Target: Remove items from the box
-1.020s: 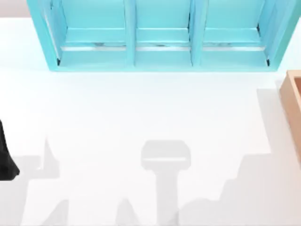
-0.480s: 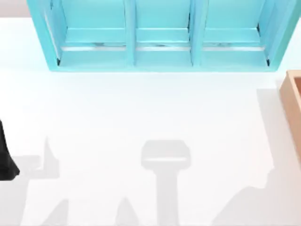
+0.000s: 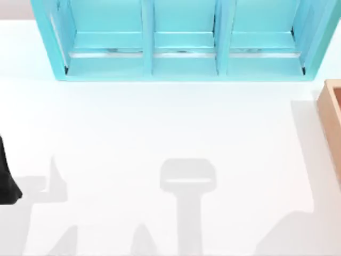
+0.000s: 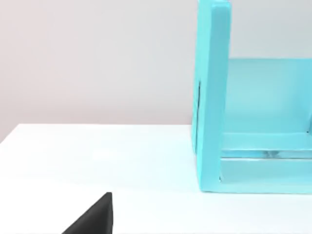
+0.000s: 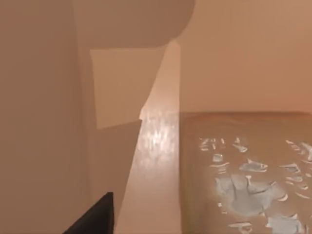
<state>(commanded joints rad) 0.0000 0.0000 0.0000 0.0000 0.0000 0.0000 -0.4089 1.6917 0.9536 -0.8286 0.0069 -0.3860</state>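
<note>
Task stage: early, as judged from the present layout; no item is seen lying on the surface (image 3: 160, 122), so removal is taken as not yet accomplished.
Box: the box (image 3: 331, 114) is seen at the top view's right edge, cut off by the frame, below the right end of the turquoise shelf unit (image 3: 181, 42).
Right hand: the right wrist view is taken from inside the box, tan inner walls (image 5: 44, 122) rising close around the hand; a dark finger tip (image 5: 95, 217) is seen at the frame's lower edge.
Right hand state: whether the fingers are spread or pressed together cannot be told; nothing is seen pinched.
Item: a tan-brown cube (image 5: 248, 170) with pale flaked marks is seen on the box floor, just ahead of the right hand and near it; contact is not seen.
Other items: none can be made out in the box.
Left arm: a dark part (image 3: 6, 176) is seen parked at the surface's left edge; its hand faces the shelf unit's end wall, well apart from it.
Left hand state: cannot be told; one dark finger tip (image 4: 92, 219) is seen.
Remaining work: the cube is to be gripped, lifted clear of the walls and set on the surface; any further contents are to follow.
</note>
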